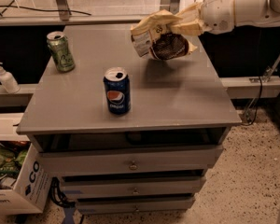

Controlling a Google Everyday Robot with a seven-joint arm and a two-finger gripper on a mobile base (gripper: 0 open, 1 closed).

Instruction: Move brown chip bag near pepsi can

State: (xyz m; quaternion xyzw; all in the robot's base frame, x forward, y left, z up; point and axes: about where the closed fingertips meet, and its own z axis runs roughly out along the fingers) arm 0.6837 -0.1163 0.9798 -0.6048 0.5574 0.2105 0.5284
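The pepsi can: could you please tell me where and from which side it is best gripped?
Likely across its side wall at mid-height, coming from the right: the pepsi can stands upright, touching nothing else. The gripper, above the cabinet's back right, holds the brown chip bag.

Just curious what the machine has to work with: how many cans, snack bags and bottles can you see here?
Cans: 2 (pepsi can and green can, both standing on the table)
Snack bags: 1 (brown chip bag, held in the pincer above the table's far right part)
Bottles: 1 (pump bottle on the ledge at left)
Total: 4
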